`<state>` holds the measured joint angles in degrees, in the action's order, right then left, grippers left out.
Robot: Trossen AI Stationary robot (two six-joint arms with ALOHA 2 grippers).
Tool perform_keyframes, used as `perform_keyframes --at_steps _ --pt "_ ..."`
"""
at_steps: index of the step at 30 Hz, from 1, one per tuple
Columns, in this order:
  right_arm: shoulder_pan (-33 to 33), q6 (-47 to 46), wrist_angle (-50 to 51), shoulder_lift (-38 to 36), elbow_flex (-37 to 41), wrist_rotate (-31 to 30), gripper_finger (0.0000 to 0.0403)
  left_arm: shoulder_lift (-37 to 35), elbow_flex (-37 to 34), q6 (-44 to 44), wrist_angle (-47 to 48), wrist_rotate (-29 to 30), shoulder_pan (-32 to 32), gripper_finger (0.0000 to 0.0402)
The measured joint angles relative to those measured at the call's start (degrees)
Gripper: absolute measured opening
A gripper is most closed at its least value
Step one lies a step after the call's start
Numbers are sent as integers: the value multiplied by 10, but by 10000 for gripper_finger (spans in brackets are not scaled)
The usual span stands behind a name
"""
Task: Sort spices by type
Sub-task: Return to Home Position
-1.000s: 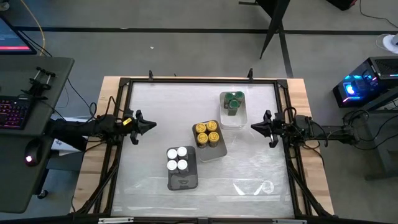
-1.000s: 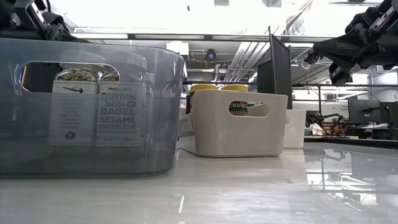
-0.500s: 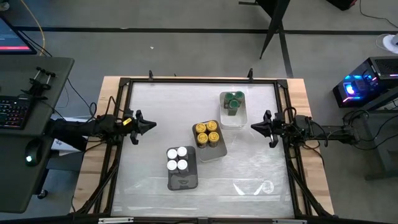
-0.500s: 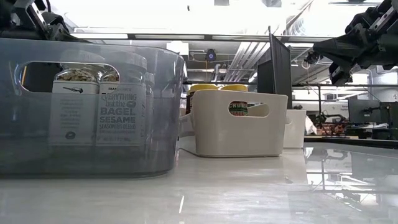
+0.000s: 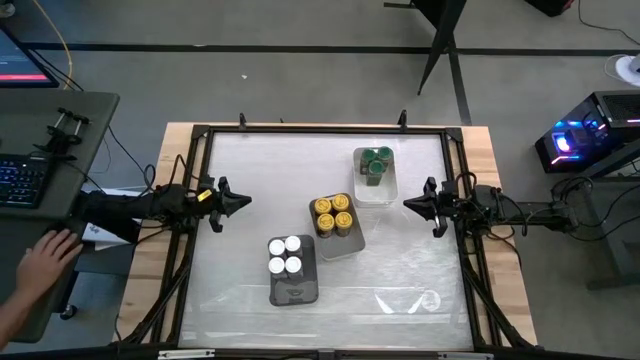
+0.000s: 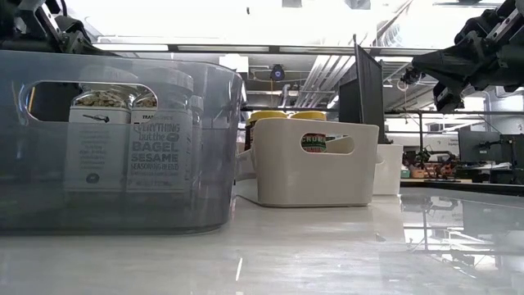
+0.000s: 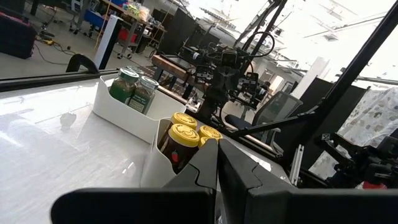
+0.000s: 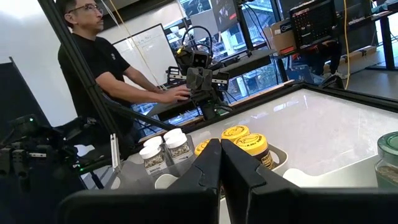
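Near the middle of the surface point(image 5: 400, 270), the spice jars stand sorted by lid colour in three containers, every jar upright with its long axis vertical and its lid facing up. Four white-lidded spice jars point(image 5: 285, 255) sit in a two-by-two block at the far end of a smoky grey bin point(image 5: 295, 290), the container closest to the front edge. In the low view their labels face the camera through the bin wall, and one reads as an everything-bagel sesame blend. Just beyond and to the right, four yellow-lidded spice jars point(image 5: 333, 212) fill the far end of a pale bin point(image 5: 346, 243). Farther back again, the green-lidded spice jars point(image 5: 376, 162) cluster at the far end of a clear tray point(image 5: 376, 192); I cannot tell their exact count.

Both arms are drawn back, well apart from the containers. The left gripper point(image 5: 246, 201) hangs over the surface's left edge and the right gripper point(image 5: 406, 203) over its right edge, each pointing inward with its jaws closed on nothing.

A person's hand point(image 5: 45, 262) rests on the desk point(image 5: 90, 120) to the left.
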<state>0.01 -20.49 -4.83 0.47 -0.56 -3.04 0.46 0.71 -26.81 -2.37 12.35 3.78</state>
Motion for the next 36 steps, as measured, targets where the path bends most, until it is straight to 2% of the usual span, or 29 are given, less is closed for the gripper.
perform_keyframes --at_steps 36 --pt "0 0 0 0 0 0 1 0 0 0 0 0 0 1"
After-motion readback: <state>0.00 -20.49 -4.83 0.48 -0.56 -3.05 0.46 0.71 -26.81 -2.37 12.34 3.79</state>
